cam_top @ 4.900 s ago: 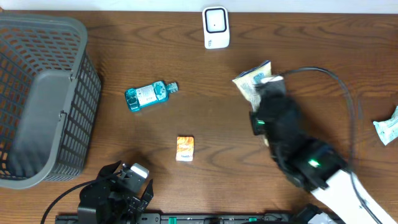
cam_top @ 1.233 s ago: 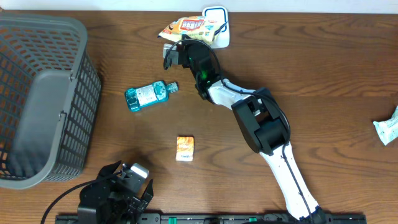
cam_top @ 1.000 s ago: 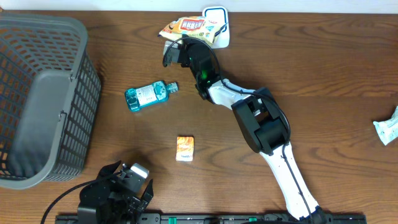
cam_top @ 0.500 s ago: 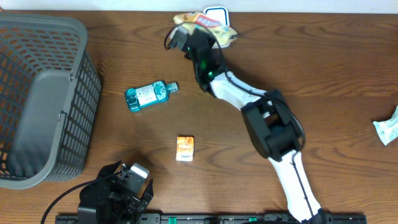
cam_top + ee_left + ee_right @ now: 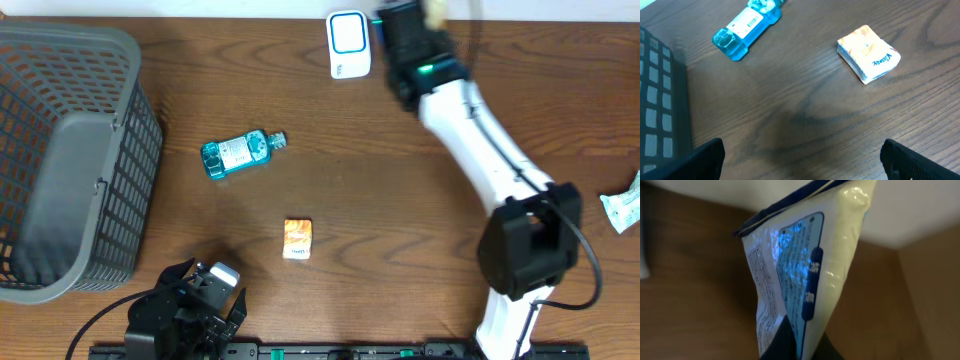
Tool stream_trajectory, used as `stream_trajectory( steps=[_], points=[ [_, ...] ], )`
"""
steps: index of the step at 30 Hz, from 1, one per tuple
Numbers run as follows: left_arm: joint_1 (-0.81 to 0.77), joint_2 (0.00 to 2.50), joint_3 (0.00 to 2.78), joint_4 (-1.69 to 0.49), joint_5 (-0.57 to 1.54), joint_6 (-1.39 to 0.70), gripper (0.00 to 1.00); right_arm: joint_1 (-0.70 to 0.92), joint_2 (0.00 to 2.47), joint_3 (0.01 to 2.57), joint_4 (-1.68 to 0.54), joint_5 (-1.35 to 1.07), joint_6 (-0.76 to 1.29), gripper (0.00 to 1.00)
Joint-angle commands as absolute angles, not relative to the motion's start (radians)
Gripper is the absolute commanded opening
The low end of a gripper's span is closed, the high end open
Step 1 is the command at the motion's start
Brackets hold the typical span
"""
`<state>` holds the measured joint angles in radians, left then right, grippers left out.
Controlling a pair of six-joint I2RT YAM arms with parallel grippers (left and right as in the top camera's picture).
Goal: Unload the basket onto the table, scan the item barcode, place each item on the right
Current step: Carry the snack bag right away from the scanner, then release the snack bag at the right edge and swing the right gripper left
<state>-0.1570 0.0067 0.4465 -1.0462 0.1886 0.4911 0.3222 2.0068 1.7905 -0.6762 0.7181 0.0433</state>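
Note:
My right gripper (image 5: 799,347) is shut on the bottom edge of a white snack bag (image 5: 800,265) with blue print, which stands up in front of the wrist camera. In the overhead view the right arm (image 5: 420,60) reaches to the table's far edge, just right of the white scanner (image 5: 348,44), and only a pale corner of the bag (image 5: 437,10) shows at the top edge. My left gripper (image 5: 802,167) rests open over bare wood at the near left, holding nothing.
A blue mouthwash bottle (image 5: 243,152) lies left of centre and a small orange tissue pack (image 5: 298,239) nearer the front. A grey mesh basket (image 5: 60,150) fills the left side. A white packet (image 5: 622,205) lies at the right edge.
The right arm has swung the bag from the scanner's left side, over the scanner, to its right at the far edge. The left arm has not moved.

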Motion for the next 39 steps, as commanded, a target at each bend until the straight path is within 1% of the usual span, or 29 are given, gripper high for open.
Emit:
stream_trajectory(
  steps=[1, 4, 11, 18, 19, 21, 22, 23, 24, 25, 28, 31, 35, 39],
  points=[
    [-0.153, 0.007, 0.444, -1.058, 0.176, 0.500, 0.99, 0.196, 2.003, 1.779, -0.786, 0.761, 0.365, 0.01],
    [-0.153, 0.007, 0.444, -1.058, 0.176, 0.500, 0.99, 0.079, 2.010, 1.729, -0.833, 0.761, 0.416, 0.01],
    [-0.153, 0.007, 0.444, -1.058, 0.176, 0.500, 0.99, -0.191, 2.015, 1.561, -0.686, 0.757, 0.415, 0.01],
    [-0.153, 0.007, 0.444, -1.058, 0.176, 0.500, 0.99, -0.357, 2.014, 1.550, -0.682, 0.755, 0.411, 0.01],
    [-0.153, 0.007, 0.444, -1.058, 0.176, 0.500, 0.99, -0.371, 2.014, 1.550, -0.680, 0.740, 0.411, 0.04],
    [-0.153, 0.007, 0.444, -1.058, 0.175, 0.500, 0.99, -0.395, 2.014, 1.550, -0.672, 0.686, 0.411, 0.25],
    [-0.153, 0.007, 0.444, -1.058, 0.176, 0.500, 0.99, -0.401, 2.012, 1.551, -0.668, 0.657, 0.411, 0.40],
    [-0.153, 0.007, 0.444, -1.058, 0.176, 0.500, 0.99, -0.405, 2.010, 1.551, -0.661, 0.623, 0.411, 0.57],
    [-0.153, 0.007, 0.444, -1.058, 0.176, 0.500, 0.99, -0.404, 2.006, 1.553, -0.658, 0.592, 0.411, 0.81],
    [-0.153, 0.007, 0.444, -1.058, 0.176, 0.500, 0.99, -0.402, 2.000, 1.557, -0.658, 0.555, 0.411, 0.99],
    [-0.153, 0.007, 0.444, -1.058, 0.176, 0.500, 0.99, -0.385, 1.959, 1.571, -0.662, 0.422, 0.411, 0.99],
    [-0.153, 0.007, 0.444, -1.058, 0.176, 0.500, 0.99, -0.353, 1.869, 1.571, -0.678, 0.150, 0.413, 0.99],
    [-0.153, 0.007, 0.444, -1.058, 0.176, 0.500, 0.99, -0.301, 1.778, 1.571, -0.727, -0.145, 0.503, 0.99],
    [-0.153, 0.007, 0.444, -1.058, 0.176, 0.500, 0.99, -0.180, 1.740, 1.571, -0.798, -0.290, 0.544, 0.99]
  ],
)
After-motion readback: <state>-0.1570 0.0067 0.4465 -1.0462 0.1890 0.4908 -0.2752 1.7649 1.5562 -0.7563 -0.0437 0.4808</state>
